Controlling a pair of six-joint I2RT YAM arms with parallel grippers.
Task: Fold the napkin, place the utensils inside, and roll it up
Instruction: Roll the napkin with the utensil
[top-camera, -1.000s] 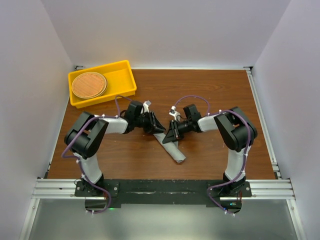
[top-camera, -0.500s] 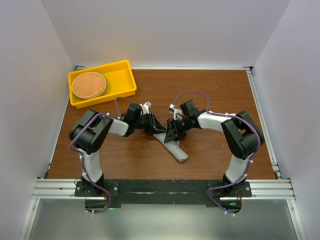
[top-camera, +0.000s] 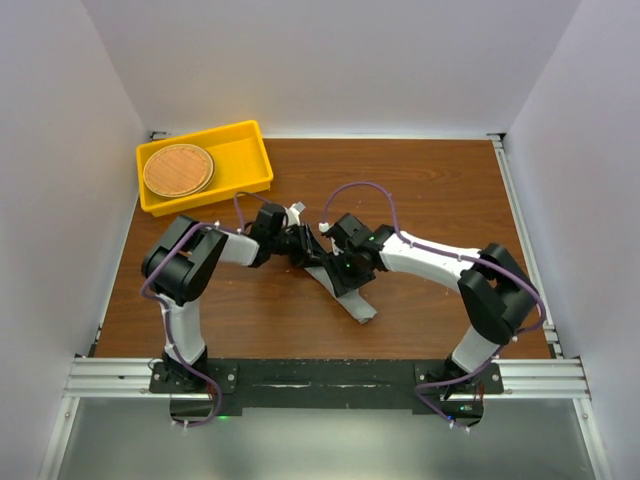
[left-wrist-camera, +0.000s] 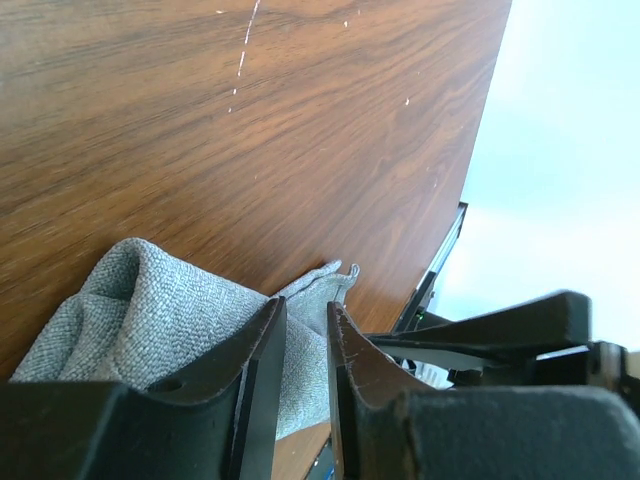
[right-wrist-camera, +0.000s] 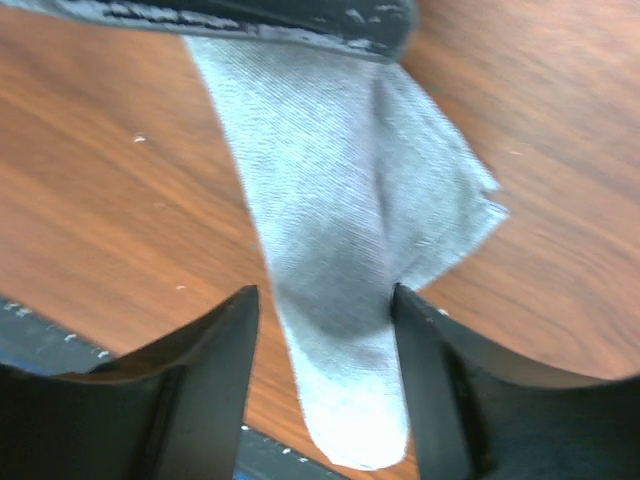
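Both arms are reaching inward: left gripper (left-wrist-camera: 300, 312) is pinching one end of the napkin (right-wrist-camera: 340, 200), right gripper (right-wrist-camera: 325, 295) is straddling it, jaws apart.

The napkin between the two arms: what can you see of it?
The napkin is plain grey woven cloth, bundled into a narrow roll with a loose corner flaring at one side. It lies diagonally on the brown wooden table, near its middle. The left hand seems to pinch its far end; the right hand is open, one finger either side of the roll. Anything inside is hidden.
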